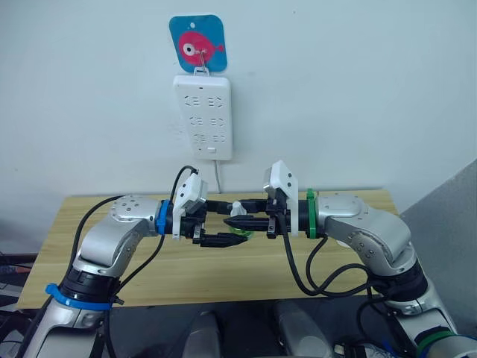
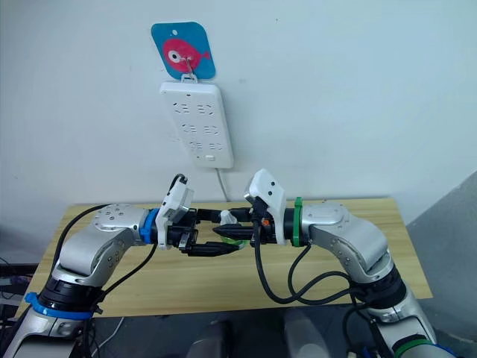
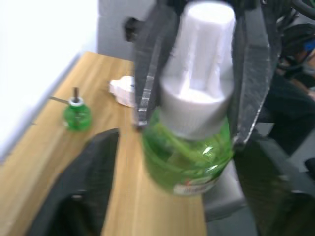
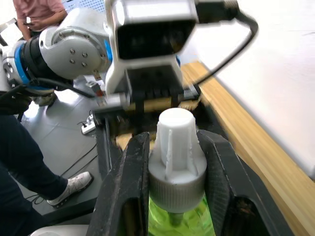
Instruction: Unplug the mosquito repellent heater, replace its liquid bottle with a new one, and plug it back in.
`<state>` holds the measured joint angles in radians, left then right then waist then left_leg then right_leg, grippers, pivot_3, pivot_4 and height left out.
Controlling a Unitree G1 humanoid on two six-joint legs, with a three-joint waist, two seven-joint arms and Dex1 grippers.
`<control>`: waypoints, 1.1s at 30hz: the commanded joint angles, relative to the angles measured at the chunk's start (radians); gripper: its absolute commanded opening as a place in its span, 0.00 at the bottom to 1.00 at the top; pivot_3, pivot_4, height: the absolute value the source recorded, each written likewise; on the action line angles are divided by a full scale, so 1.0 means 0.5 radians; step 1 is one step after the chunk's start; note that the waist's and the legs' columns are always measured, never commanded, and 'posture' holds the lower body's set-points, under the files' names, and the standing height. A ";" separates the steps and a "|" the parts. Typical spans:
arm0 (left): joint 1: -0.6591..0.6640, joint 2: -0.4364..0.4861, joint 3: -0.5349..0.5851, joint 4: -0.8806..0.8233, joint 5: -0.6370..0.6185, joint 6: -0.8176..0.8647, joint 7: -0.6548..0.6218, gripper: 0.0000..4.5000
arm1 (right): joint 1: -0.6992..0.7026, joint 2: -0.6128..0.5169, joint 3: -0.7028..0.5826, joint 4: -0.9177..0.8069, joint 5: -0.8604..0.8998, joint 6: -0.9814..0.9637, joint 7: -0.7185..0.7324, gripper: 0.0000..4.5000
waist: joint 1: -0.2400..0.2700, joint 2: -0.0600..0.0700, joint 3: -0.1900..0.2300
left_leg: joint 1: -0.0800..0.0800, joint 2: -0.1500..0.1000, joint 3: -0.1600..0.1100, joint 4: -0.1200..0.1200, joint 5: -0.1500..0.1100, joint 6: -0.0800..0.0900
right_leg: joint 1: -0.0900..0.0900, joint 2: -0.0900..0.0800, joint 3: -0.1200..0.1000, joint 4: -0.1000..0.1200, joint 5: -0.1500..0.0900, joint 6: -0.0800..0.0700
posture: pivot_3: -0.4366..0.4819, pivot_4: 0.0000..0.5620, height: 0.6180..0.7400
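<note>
Fingers (image 4: 130,182) of the right gripper (image 4: 172,196) clench the new green bottle's (image 3: 189,155) white cap (image 4: 174,142); the left gripper (image 1: 223,240) looks spread beside it. On the tabletop (image 3: 29,162) lie the heater (image 3: 123,91) and old bottle (image 3: 76,112). Uncapping seems underway; next, steady the bottle and twist.

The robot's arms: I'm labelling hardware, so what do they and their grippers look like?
Both arms are silver metal with rounded, bolted joints. The left arm has blue wrist and elbow bands, the right arm a green wrist band. Each carries a white boxy wrist camera, looping black cables, and black two-finger grippers: left gripper, right gripper.
</note>
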<state>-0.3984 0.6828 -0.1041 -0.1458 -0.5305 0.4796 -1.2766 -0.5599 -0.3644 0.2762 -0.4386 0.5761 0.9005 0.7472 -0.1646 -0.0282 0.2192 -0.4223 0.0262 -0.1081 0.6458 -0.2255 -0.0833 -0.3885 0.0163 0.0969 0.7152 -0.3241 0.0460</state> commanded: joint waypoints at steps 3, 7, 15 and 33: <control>-0.068 0.028 0.086 -0.031 -0.187 0.292 0.022 0.92 | 0.000 0.034 -0.129 -0.107 0.139 0.001 -0.023 0.24 | -0.007 0.001 -0.016 | 0.000 0.000 0.000 0.000 0.000 0.000 | 0.000 0.000 0.000 0.000 0.000 0.000 | 0.28 0.18 0.87; -0.088 0.052 0.075 -0.101 -0.263 0.436 0.011 0.92 | 0.002 0.054 -0.155 -0.117 0.204 0.021 -0.037 0.24 | -0.012 0.002 -0.021 | 0.001 0.000 0.000 0.000 0.000 0.000 | 0.000 0.001 0.000 0.002 0.000 0.000 | 0.29 0.16 0.87; -0.145 -0.008 0.069 -0.129 -0.338 0.508 0.063 0.92 | -0.021 0.066 -0.170 -0.113 0.288 0.038 -0.065 0.24 | -0.015 0.001 -0.046 | 0.002 0.000 -0.001 0.000 0.002 -0.002 | 0.001 0.001 0.000 0.003 0.000 0.000 | 0.29 0.15 0.87; -0.100 0.056 -0.019 -0.122 -0.232 0.401 -0.078 0.52 | -0.036 0.071 -0.192 -0.118 0.384 0.038 -0.114 0.24 | -0.026 0.004 -0.091 | 0.007 0.000 0.000 0.000 0.003 -0.002 | 0.004 0.001 0.001 0.004 0.000 0.000 | 0.29 0.14 0.87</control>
<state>-0.4460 0.7005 -0.1074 -0.1977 -0.6562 0.6921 -1.3027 -0.5592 -0.3362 0.2152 -0.4510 0.7329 0.9315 0.6888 -0.1774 -0.0261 0.1736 -0.4189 0.0263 -0.1083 0.6457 -0.2239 -0.0841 -0.3862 0.0170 0.0972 0.7174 -0.3240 0.0458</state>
